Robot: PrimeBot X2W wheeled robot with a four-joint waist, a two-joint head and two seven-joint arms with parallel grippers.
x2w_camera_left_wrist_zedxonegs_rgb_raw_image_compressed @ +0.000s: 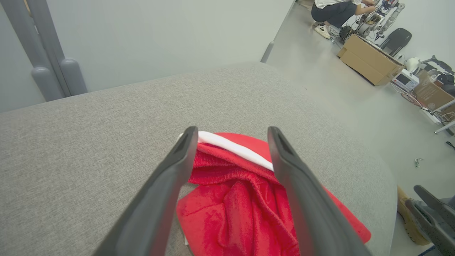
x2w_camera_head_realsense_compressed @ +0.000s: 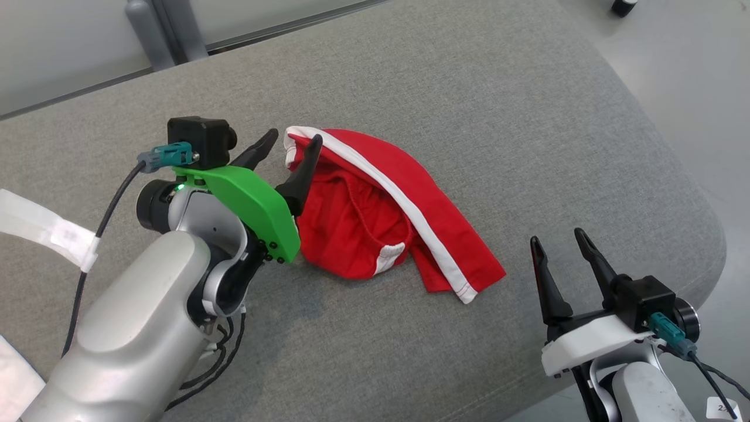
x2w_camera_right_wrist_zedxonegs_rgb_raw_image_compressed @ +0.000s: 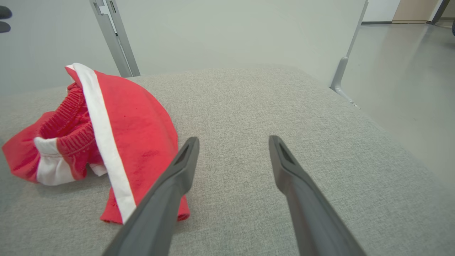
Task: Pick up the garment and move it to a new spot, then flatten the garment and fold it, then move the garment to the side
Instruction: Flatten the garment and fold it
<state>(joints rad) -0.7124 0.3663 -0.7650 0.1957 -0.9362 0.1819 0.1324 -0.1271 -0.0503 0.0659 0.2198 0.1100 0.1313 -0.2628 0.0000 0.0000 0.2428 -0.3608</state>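
Observation:
The garment is a pair of red shorts with white side stripes, lying crumpled in a heap on the grey padded table. My left gripper stands open at the heap's upper-left end, one finger over the waistband, the other beside it. In the left wrist view the garment lies between and below the spread fingers, none of it pinched. My right gripper is open near the table's front right, apart from the cloth. The right wrist view shows the garment to the left of that gripper.
The table's rounded right edge drops to the floor close to my right arm. A white strap lies at the far left. In the left wrist view a person crouches by cardboard boxes far across the floor.

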